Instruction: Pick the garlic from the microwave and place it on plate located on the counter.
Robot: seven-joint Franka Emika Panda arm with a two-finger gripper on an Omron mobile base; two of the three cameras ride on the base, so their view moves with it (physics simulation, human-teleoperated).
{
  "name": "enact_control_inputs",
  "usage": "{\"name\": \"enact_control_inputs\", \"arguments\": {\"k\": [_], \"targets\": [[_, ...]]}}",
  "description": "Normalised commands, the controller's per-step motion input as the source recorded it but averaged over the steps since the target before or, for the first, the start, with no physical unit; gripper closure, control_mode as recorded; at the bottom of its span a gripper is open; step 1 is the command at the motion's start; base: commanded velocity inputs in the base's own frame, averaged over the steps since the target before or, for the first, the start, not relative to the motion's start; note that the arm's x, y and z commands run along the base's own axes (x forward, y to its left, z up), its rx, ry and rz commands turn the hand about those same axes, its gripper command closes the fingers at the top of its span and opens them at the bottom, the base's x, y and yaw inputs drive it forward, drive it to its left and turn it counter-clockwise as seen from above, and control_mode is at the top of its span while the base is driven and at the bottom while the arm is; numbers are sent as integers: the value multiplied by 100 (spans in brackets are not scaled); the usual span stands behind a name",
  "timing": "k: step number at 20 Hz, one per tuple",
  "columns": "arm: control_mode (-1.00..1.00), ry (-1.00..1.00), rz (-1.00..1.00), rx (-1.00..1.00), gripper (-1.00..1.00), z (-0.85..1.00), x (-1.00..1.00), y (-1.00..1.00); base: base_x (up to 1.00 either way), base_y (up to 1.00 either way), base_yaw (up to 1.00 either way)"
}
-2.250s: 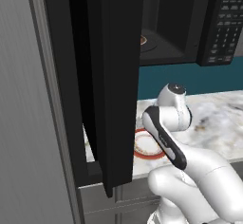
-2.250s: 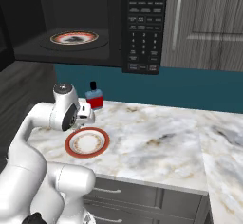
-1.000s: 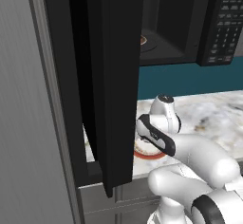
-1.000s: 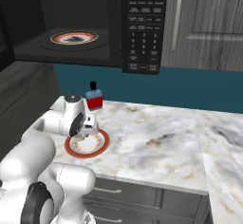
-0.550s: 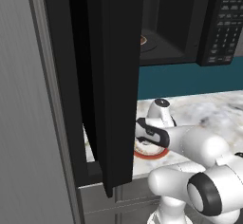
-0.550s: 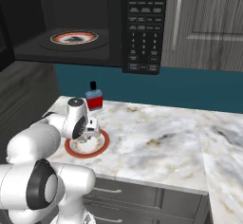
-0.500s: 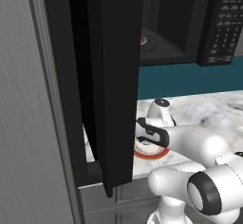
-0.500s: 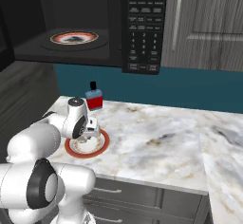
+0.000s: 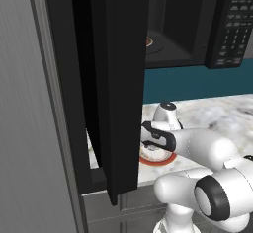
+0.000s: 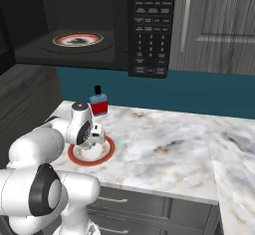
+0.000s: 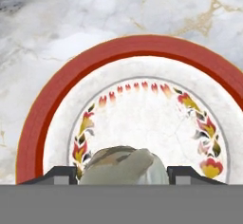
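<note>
In the hand view the gripper (image 11: 122,173) is clamped on the garlic (image 11: 124,167), which sits between the fingertips (image 11: 59,174) at 6 o'clock, just above the plate (image 11: 57,90) centre. Bare marble counter (image 10: 169,149) lies open from the plate's 3 o'clock side; the red-and-blue bottle (image 10: 98,101) stands near 12, the microwave (image 10: 149,25) overhead, door (image 9: 121,79) swung open

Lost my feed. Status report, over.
Gripper shut on garlic, low over plate. Garlic not yet released. Nothing in the way on the plate.
</note>
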Motion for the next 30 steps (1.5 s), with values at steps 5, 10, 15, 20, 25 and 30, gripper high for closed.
{"name": "enact_control_inputs", "arguments": {"k": [5,10,15,20,25,30], "targets": [[-100,0,0,0,-100,0,0,0,0,0,0],[-100,-7,-2,0,-100,35,-9,0,0,0,0],[-100,-6,-8,0,-100,98,-34,2,0,0,0],[-100,-4,-11,0,-100,100,-68,0,0,0,0],[-100,-2,-9,0,-100,100,-64,0,0,0,0],[-100,0,-7,4,-100,100,-28,-13,0,0,0]]}}
